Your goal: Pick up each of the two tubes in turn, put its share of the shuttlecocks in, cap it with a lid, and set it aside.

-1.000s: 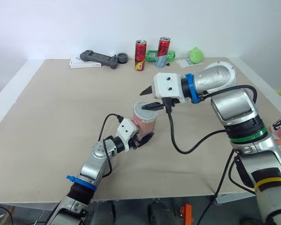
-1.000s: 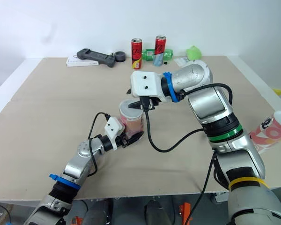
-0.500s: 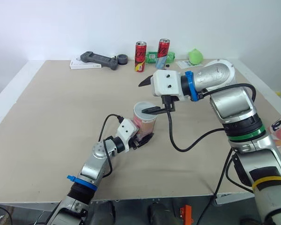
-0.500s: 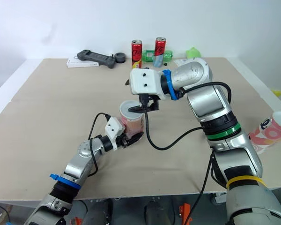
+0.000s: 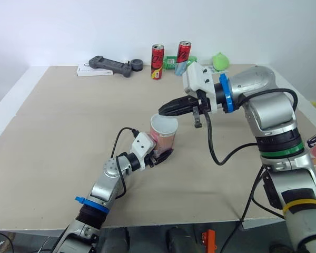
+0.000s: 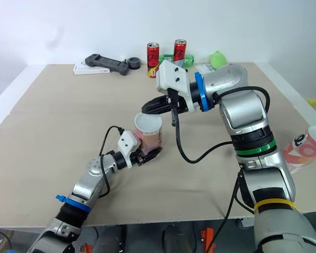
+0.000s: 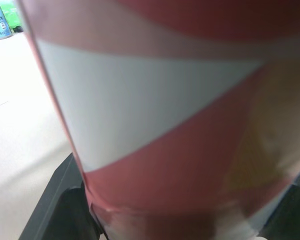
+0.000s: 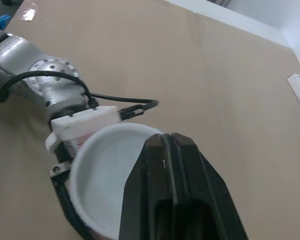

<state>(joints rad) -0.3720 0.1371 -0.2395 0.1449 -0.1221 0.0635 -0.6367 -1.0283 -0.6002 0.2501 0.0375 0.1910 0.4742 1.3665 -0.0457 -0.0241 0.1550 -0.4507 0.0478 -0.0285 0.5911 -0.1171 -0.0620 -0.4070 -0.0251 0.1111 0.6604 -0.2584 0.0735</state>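
Where the middle of the tan table (image 5: 63,121) lies, a pink-and-white tube (image 5: 163,138) stands upright with its white top facing up. A second tube (image 6: 308,148) shows near the table's right edge. The right gripper (image 5: 162,110) hovers just above the upright tube's rim, its jaws pressed together and empty. The left gripper (image 5: 161,156) clamps that tube's base. A red can (image 5: 157,62) stands at the back.

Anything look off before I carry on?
The second tube stands upright at the far right. All fine: the left gripper holds the other tube upright, the right gripper shut just above its rim.
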